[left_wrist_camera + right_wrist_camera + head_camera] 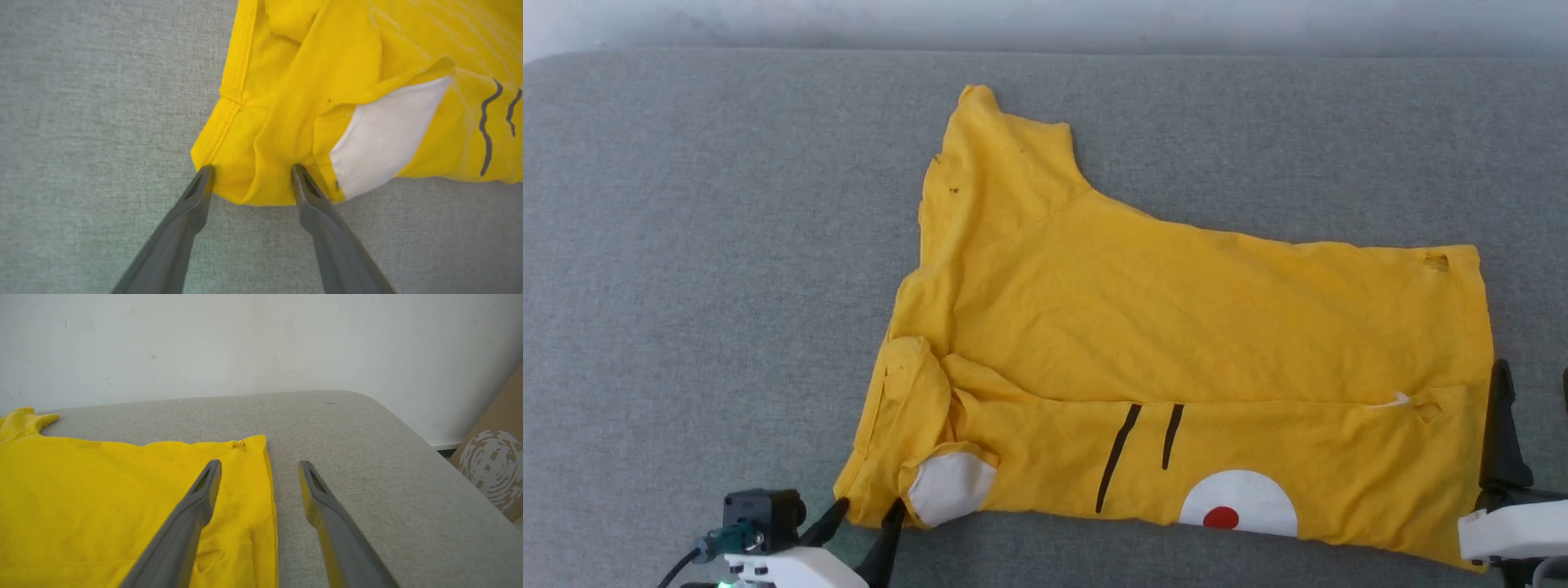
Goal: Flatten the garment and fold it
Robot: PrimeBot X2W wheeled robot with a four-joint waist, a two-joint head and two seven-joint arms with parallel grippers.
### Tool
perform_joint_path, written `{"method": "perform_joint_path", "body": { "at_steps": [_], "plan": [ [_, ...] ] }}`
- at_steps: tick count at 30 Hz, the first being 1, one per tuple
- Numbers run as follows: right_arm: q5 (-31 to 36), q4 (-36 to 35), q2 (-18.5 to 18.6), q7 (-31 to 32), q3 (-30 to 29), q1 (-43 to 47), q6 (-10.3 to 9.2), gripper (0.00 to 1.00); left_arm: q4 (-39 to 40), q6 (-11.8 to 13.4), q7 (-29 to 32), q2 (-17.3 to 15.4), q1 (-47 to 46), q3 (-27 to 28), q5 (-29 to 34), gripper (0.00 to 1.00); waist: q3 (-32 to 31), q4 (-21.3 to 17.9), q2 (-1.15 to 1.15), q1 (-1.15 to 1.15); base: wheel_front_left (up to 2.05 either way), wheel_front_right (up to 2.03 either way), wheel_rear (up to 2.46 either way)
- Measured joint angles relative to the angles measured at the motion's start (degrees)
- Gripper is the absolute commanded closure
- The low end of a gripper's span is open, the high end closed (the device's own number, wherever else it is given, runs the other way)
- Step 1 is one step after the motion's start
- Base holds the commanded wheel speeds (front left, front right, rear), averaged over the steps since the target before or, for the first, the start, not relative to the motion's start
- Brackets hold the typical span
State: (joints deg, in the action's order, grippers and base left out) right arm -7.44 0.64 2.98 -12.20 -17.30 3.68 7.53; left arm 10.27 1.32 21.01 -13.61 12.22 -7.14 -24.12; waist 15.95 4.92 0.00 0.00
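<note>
the yellow garment (1176, 327) lies spread over the middle of the grey cushion (686, 245) and reaches toward its right side. its near strip is folded over, so two black stripes (1143, 445) and a white half-circle (1240, 498) with a red dot face up. the left gripper (252, 167) sits at the garment's near left corner, fingers spread wide, tips at the hem beside a white patch (384, 134), nothing pinched. the right gripper (259, 463) is wide too, one finger over the garment's right edge, one over bare cushion, holding nothing.
</note>
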Motion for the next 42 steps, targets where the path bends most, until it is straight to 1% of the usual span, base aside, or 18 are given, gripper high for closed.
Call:
{"method": "perform_joint_path", "body": {
  "at_steps": [3, 6, 8, 9, 10, 17, 22, 24, 26, 30, 32, 34, 37, 39, 42],
  "plan": [
    [0.4, 0.0, 0.0, 0.2, 0.3, -0.3, 0.0, 0.0, -1.5, 1.8, 0.2, 0.4, -1.4, 0.7, 0.5, 0.0, 0.1, 0.1, 0.0, 0.0, 0.0, 0.0, 0.0],
    [0.4, 0.0, 0.0, 0.5, 0.6, -0.8, 0.0, 0.0, -3.2, 3.0, 0.0, 1.2, -2.6, 1.6, 0.2, 0.0, 0.1, 0.1, 0.0, 0.0, 0.0, 0.0, 0.0],
    [0.5, -0.1, 0.0, 0.6, 0.7, -1.0, 0.0, 0.0, -4.3, 3.4, -0.5, 1.9, -3.4, 2.0, -0.2, 0.0, 0.1, 0.0, 0.0, 0.0, 0.0, 0.0, 0.0],
    [0.5, -0.1, 0.0, 0.6, 0.8, -1.1, 0.0, 0.0, -4.7, 3.5, -0.6, 2.2, -3.6, 2.1, -0.5, 0.47, 0.1, 0.0, 0.0, 0.0, 0.0, 0.0, 0.0],
    [0.5, -0.1, 0.0, 0.7, 0.8, -1.1, 0.0, 0.0, -5.2, 3.5, -0.7, 2.3, -4.0, 2.1, -0.7, 1.0, 0.1, 0.0, 0.0, -0.01, 0.0, 0.0, 0.0],
    [1.7, -1.7, 0.0, 2.5, 2.0, -1.2, 0.0, 0.0, -5.5, 2.2, -1.0, 2.7, -4.4, 2.6, -4.3, 1.0, 0.3, -0.5, 0.0, 0.0, 0.0, 0.0, 0.0],
    [3.4, -7.7, -0.1, 6.5, 2.8, -2.5, 0.01, 0.0, -4.4, 1.3, -1.6, 3.0, -4.4, 3.2, -5.7, 1.0, 0.4, -0.9, 0.0, 0.0, 0.0, 0.0, 0.0],
    [2.6, -10.3, -0.1, 10.7, 2.4, -2.5, 0.01, 0.0, -3.6, 1.3, -1.6, 3.1, -4.4, 3.2, -6.0, 1.0, 0.4, -0.8, 0.0, 0.0, 0.0, 0.0, 0.0],
    [0.0, -12.0, 0.0, 17.4, 2.1, -1.3, 0.0, 0.0, -2.6, 1.3, -1.5, 3.2, -4.3, 3.1, -6.4, 1.0, 0.4, -0.6, 0.0, 0.0, 0.0, 0.0, 0.0],
    [-4.4, -15.1, -0.2, 32.7, 0.5, 5.4, 0.01, 0.0, -0.6, 1.4, -1.5, 3.5, -4.0, 3.2, -6.7, 1.0, 0.8, -0.4, 0.0, 0.0, 0.0, 0.0, 0.0],
    [-6.4, -16.3, -0.1, 38.3, -0.8, 8.5, 0.0, 0.0, 0.1, 1.6, -1.5, 3.6, -3.9, 3.2, -6.7, 1.0, 1.2, -0.4, 0.0, 0.0, 0.0, 0.0, 0.0],
    [-6.8, -17.1, -0.1, 42.6, -1.9, 10.6, 0.0, 0.0, 0.5, 1.8, -1.4, 3.6, -3.8, 3.2, -6.7, 1.0, 1.6, -0.4, 0.0, 0.0, 0.0, 0.0, 0.0],
    [-8.1, -17.3, -0.1, 46.3, -2.5, 12.0, 0.0, 0.0, 1.1, 1.8, -1.3, 3.5, -3.8, 3.2, -6.9, 1.0, 2.4, -0.6, 0.0, 0.0, 0.0, 0.0, 0.0],
    [-9.2, -16.8, -0.1, 46.9, -2.1, 11.9, 0.0, 0.0, 1.3, 1.8, -1.3, 3.5, -3.8, 3.2, -7.1, 1.0, 2.9, -0.8, 0.0, 0.0, 0.0, 0.0, 0.0],
    [-8.6, -15.5, 0.0, 46.8, -0.5, 11.5, -0.01, 0.0, 1.4, 1.8, -1.3, 3.5, -3.8, 3.2, -7.2, 1.0, 3.4, -1.2, 0.0, 0.0, 0.0, 0.0, 0.0]
  ]
}}
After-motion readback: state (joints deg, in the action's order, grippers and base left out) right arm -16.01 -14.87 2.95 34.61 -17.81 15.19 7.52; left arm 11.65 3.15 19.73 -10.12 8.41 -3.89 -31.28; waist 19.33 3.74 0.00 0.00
